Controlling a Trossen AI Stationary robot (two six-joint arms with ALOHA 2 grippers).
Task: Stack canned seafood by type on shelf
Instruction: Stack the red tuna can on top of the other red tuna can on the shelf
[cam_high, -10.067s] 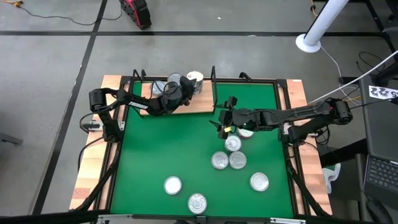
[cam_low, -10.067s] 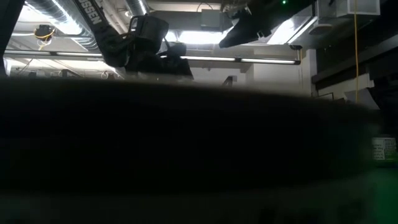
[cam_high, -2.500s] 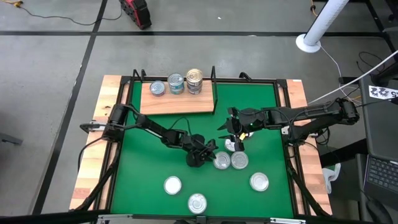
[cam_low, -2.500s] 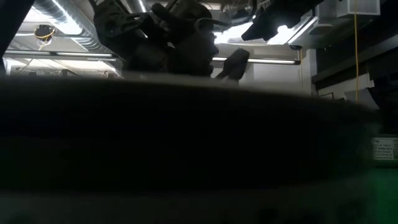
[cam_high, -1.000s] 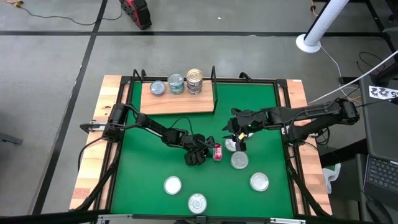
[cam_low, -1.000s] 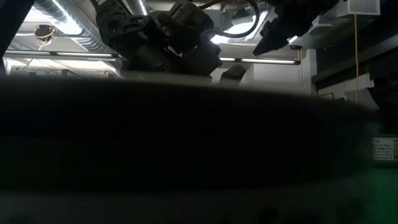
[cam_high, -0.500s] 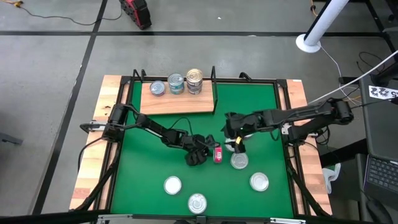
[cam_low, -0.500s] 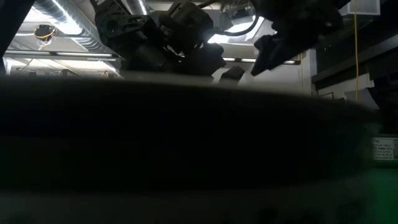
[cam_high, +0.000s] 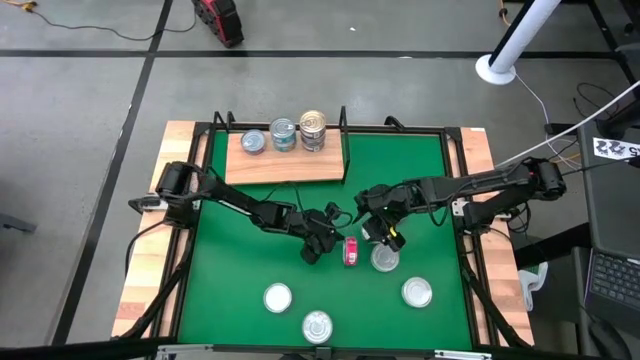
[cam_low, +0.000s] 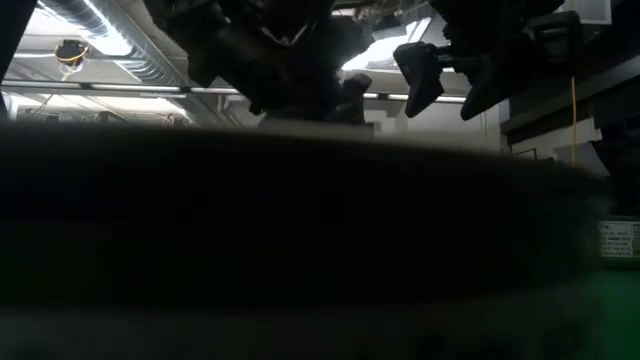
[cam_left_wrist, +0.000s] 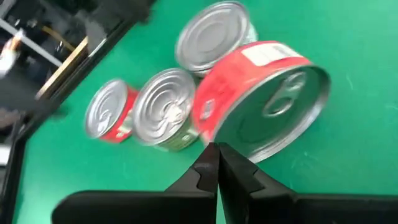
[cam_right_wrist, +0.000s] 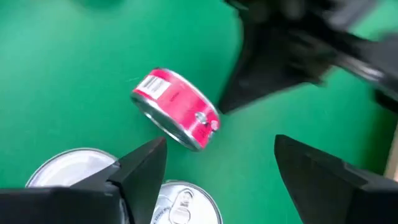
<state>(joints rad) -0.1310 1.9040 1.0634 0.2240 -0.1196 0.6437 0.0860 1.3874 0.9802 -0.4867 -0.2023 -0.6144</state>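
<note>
A red-labelled tin (cam_high: 351, 250) stands on its rim on the green mat, its silver lid (cam_left_wrist: 273, 112) turned sideways. My left gripper (cam_high: 332, 241) is shut, its fingertips (cam_left_wrist: 216, 152) right at the tin's lower rim. My right gripper (cam_high: 381, 234) hovers open just right of that tin, which shows beyond its spread fingers (cam_right_wrist: 177, 118). Another tin (cam_high: 384, 259) lies flat beside it. On the wooden shelf (cam_high: 285, 165) at the far side stand three lots of tins (cam_high: 283, 133). My left gripper has its shut fingertips against or just short of the red tin's lower rim (cam_left_wrist: 219, 140), coming slanted down from the table's left. I cannot tell whether they touch. The tin stands on its edge on the mat.
More tins lie flat near the front edge (cam_high: 277, 297), (cam_high: 317, 325) and at the front right (cam_high: 417, 292). A black frame (cam_high: 345, 130) rims the mat and shelf. Bare mat lies at the left (cam_high: 230, 250) and far right (cam_high: 410, 160).
My right gripper has kept its fingers part open and shifted a little toward the table's left and near edge, closer to the red tin. The red tin has stayed on its edge. My left gripper has shut beside it.
</note>
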